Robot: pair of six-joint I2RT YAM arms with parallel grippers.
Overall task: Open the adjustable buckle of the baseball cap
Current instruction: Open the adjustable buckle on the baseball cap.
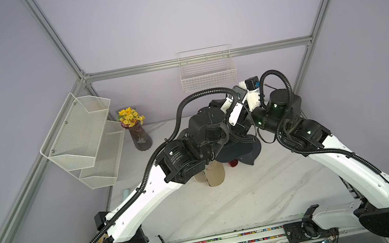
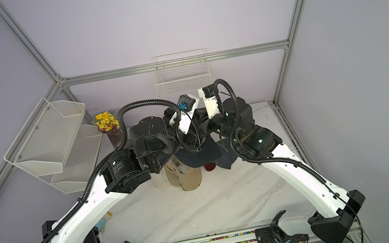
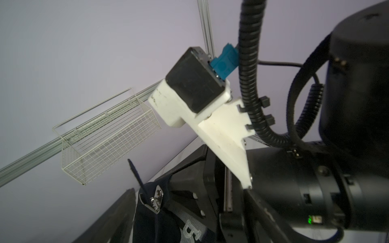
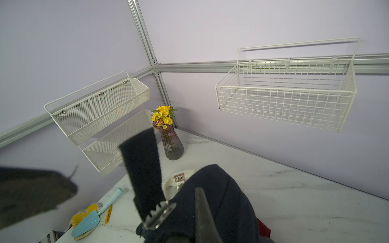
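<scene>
A navy baseball cap [image 4: 219, 202] hangs in the air between both arms, and in both top views [image 1: 240, 148] [image 2: 200, 155] it shows under the wrists. Its dark strap [image 4: 143, 168] sticks up through the silver metal buckle [image 4: 161, 213] [image 3: 156, 199], whose toothed flap stands lifted off the strap. My right gripper [image 4: 199, 202] is shut on the cap's fabric beside the buckle; only one finger shows. My left gripper [image 3: 189, 202] is open, one dark finger [image 3: 117, 218] beside the strap and buckle, not touching them.
A beige cap [image 2: 184, 178], a dark grey cap [image 2: 227, 159] and a red item [image 2: 209, 166] lie on the marble table [image 2: 216, 204] below. A vase of yellow flowers [image 4: 171, 145], a mesh shelf [image 4: 101, 109], a wire basket [image 4: 288, 94] and a teal trowel [image 4: 92, 218] are nearby.
</scene>
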